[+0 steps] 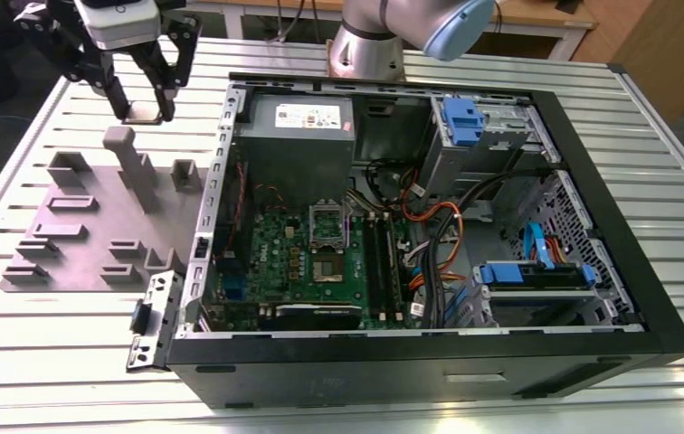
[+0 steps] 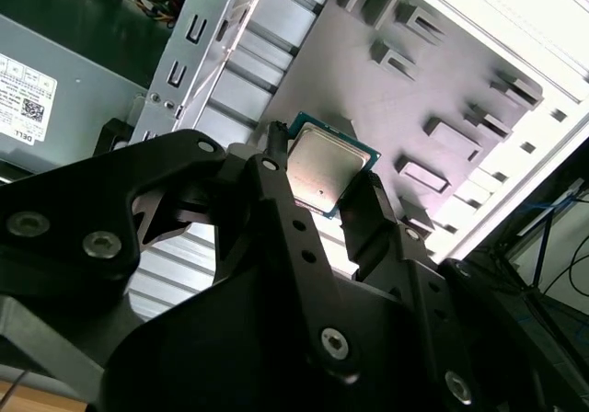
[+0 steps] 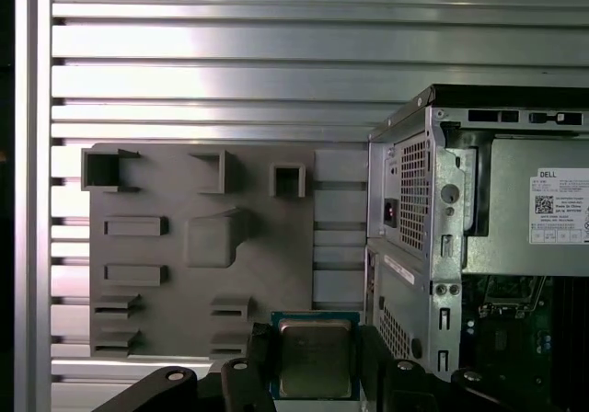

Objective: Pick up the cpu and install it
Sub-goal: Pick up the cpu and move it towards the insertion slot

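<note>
My hand point(image 2: 322, 187) pinches the cpu point(image 2: 324, 164) over the table point(image 1: 52, 380); pickup done. Installing, I judge, calls for squaring it over the board point(image 1: 318, 253).

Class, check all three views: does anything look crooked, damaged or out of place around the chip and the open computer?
Nothing stands out. The cpu sits level between the fingers of the gripper, by the grey fixture plate beside the open computer case, with no visible damage.

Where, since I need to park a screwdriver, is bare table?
Bare table lies below the grey fixture plate in the exterior view, and at the exterior view's right of the computer case. Crowded: inside the case, and the plate's blocks.
</note>
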`<state>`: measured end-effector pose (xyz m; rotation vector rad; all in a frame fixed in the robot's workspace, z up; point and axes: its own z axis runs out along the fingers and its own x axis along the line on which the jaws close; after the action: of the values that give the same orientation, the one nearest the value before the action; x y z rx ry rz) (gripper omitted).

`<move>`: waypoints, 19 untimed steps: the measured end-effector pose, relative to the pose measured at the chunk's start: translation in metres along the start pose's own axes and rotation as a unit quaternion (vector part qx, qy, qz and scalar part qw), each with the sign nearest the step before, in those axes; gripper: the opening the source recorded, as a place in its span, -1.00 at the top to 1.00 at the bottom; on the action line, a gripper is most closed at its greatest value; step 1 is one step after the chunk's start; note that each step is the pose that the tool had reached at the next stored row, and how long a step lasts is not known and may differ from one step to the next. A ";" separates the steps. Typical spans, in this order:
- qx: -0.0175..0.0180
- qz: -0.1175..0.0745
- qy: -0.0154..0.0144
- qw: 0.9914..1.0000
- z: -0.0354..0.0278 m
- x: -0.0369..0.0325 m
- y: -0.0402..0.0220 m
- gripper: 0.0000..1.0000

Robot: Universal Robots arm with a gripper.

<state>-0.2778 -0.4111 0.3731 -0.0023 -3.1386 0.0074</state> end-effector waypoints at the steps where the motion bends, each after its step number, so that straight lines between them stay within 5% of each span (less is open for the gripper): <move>1: 0.000 0.000 0.000 1.000 0.0000 -0.0011 0.0000 0.06; 11: 0.000 0.000 0.000 1.000 0.0000 -0.0126 0.0000 0.06; 19: 0.000 0.000 0.000 1.000 -0.0001 -0.0145 0.0000 0.06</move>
<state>-0.2633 -0.4111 0.3731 -0.0024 -3.1386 0.0075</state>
